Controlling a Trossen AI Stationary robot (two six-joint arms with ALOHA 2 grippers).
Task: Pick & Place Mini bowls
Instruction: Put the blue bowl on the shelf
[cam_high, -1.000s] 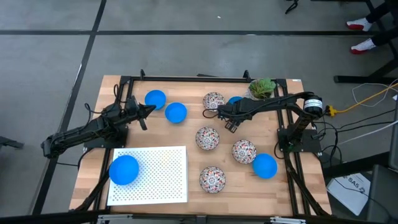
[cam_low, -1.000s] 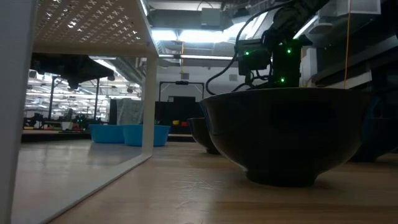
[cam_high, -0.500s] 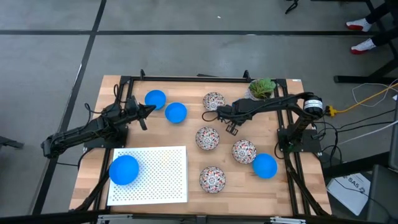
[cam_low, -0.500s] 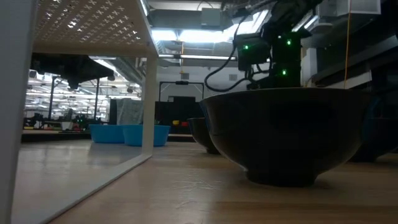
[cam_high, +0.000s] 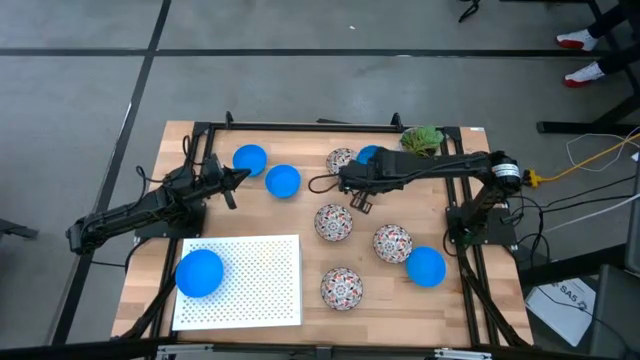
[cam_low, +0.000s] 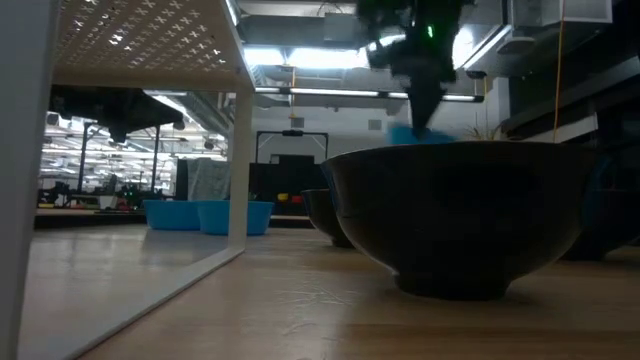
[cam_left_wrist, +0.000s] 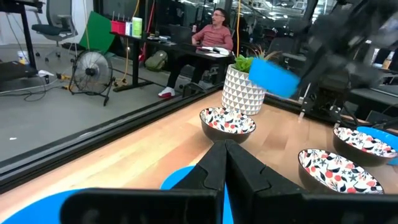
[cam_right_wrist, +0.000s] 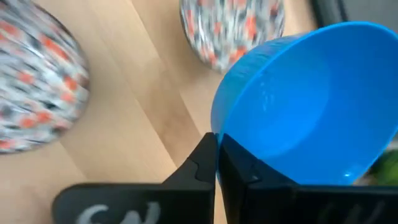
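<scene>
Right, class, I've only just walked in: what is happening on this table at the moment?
The right gripper has its jaws shut on the rim of a blue bowl and holds it up off the table, tilted, near the plant pot at the back. The left gripper waits beside two blue bowls at the back left. Another blue bowl sits on the white perforated board. Patterned bowls, four of them here, and one more blue bowl remain on the wood.

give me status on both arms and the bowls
Right gripper shut on blue bowl, lifted near the plant. Left gripper shut, empty, beside two blue bowls. Floral bowls below its path.
</scene>
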